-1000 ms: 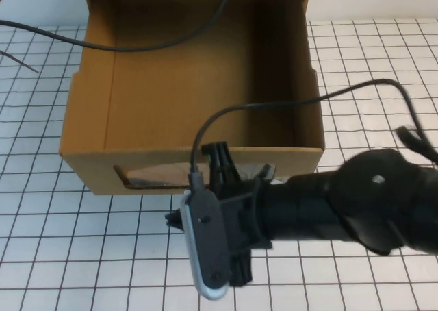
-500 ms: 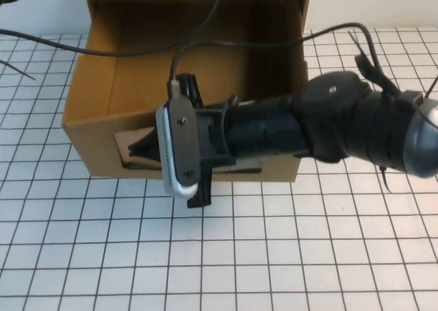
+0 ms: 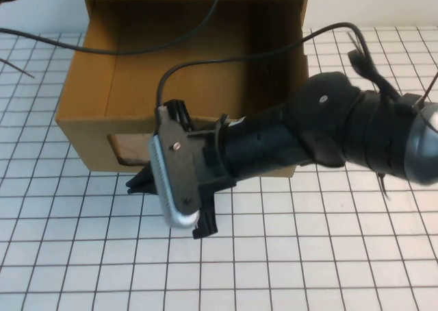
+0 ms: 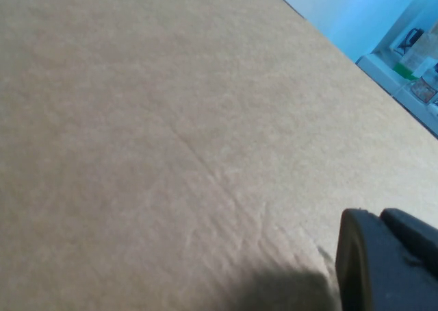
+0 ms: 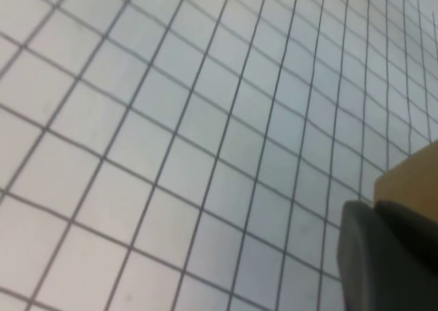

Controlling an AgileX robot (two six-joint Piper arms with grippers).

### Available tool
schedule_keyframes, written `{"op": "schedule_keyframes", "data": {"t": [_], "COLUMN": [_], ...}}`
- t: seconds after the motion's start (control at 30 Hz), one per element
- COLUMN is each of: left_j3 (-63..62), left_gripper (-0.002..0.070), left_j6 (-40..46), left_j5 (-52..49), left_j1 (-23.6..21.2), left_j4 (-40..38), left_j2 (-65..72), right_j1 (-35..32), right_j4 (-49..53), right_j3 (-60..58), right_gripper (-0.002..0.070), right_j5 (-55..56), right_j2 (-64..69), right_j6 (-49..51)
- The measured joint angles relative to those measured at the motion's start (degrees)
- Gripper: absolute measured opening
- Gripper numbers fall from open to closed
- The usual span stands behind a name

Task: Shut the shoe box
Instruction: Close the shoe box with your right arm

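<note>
A: Where does the shoe box (image 3: 185,78), that brown cardboard drawer with the clear window in its front panel, stand now?

B: At the far edge of the white gridded desk (image 3: 308,256), left of the middle, its open top facing up and its inside bare. The window shows only at the front panel's left end; the black arm covers the rest, so I see no pull tab.

A: What has changed in the last second?

B: The front panel has drawn back toward the far edge, less of the drawer shows, and the right arm has swung from the near right over the panel's front. I judge the drawer is partly pushed in, not yet shut.

A: And the right tool (image 3: 147,181)?

B: It lies low against the front panel near the window, under the grey wrist camera (image 3: 174,181). It is closed. Its wrist view gives only desk grid, a cardboard corner and a dark finger edge.

A: The left tool (image 4: 383,263)?

B: It sits close against plain cardboard (image 4: 171,140), likely the box's outer sleeve, perhaps steadying it. It is closed too.

A: What remains?

B: Probably more pushing straight toward the far edge.
</note>
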State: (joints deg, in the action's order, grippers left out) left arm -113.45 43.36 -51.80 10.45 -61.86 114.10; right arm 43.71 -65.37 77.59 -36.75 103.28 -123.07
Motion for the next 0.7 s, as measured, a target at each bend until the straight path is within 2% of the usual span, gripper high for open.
{"op": "schedule_keyframes", "data": {"t": [0.23,0.43,0.57,0.7], "left_j3": [-0.09,-0.09,-0.12,-0.21], "left_gripper": [-0.0002,-0.0002,-0.0002,-0.0002], "left_j6": [0.00,0.00,0.00,0.23], "left_j5": [-0.81,-1.44,-1.58,-1.65], "left_j1": [0.00,0.00,0.00,0.00], "left_j4": [-0.22,-0.46,-0.56,-0.56], "left_j2": [0.00,0.00,0.00,0.00], "right_j1": [7.28,12.86,13.40,13.48], "right_j4": [1.96,2.30,2.20,1.84], "right_j3": [-10.56,-20.53,-21.59,-19.97], "right_gripper": [-0.0013,-0.0013,-0.0013,-0.0013], "right_j5": [17.66,37.32,41.91,40.77], "right_j2": [-4.52,-8.60,-9.65,-9.39], "right_j6": [-3.52,-9.83,-10.23,-10.23]}}
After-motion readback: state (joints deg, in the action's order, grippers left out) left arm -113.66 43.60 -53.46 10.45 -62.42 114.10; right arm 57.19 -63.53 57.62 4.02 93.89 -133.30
